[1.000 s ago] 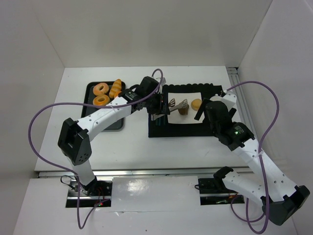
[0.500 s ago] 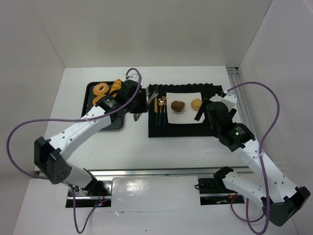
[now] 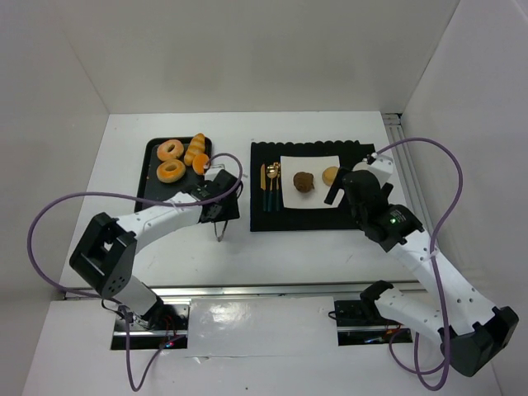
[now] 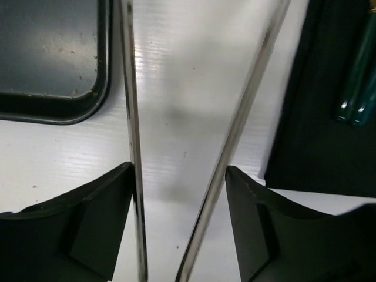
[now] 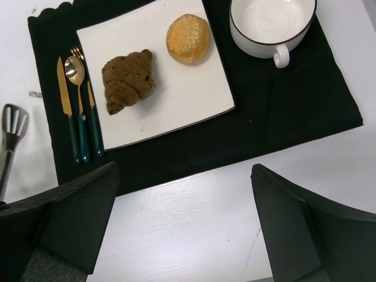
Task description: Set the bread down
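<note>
Left jaws clamp the tongs [image 4: 130, 117], whose empty arms spring apart over the table [image 4: 176, 59] between tray [image 4: 59, 111] and mat [image 4: 317, 117]. The bread [image 5: 126, 79] lies on the plate [image 5: 176, 100] beside a paler bun [image 5: 188, 38]; we judge it placed. Right jaws stand apart, idle. A second earlier the tongs held the bread over the plate; the left arm has since drawn back.

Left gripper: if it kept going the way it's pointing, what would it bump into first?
Probably the bare table, in the gap between the tray and the mat. The left gripper holds tongs sticking out ahead, so those would touch first. Depth is hard to tell.
</note>
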